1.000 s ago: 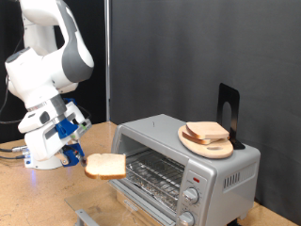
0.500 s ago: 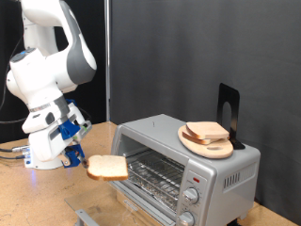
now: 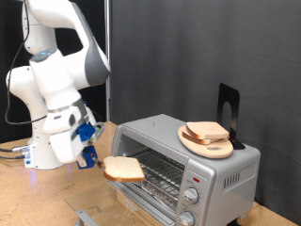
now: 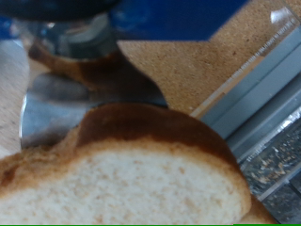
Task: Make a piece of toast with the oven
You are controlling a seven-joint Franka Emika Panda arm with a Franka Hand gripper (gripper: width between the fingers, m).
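Note:
My gripper [image 3: 97, 160] is shut on a spatula that carries the piece of toast [image 3: 123, 169], a pale slice with a tan crust, held flat at the exterior view's left of the oven [image 3: 183, 165]. The slice's far edge reaches the open front of the oven, level with the wire rack [image 3: 155, 173]. The oven's glass door [image 3: 132, 209] hangs open below. In the wrist view the toast [image 4: 122, 174] fills the lower half of the picture and the spatula is under its near edge.
A round wooden board [image 3: 207, 143] with other bread slices [image 3: 207, 132] sits on top of the oven. A black stand [image 3: 229, 113] rises behind it. Two knobs [image 3: 191, 198] are on the oven's front right. Wooden tabletop [image 3: 38, 202] lies around.
The arm has moved to the exterior view's right, carrying the toast from beside the oven up to its open front.

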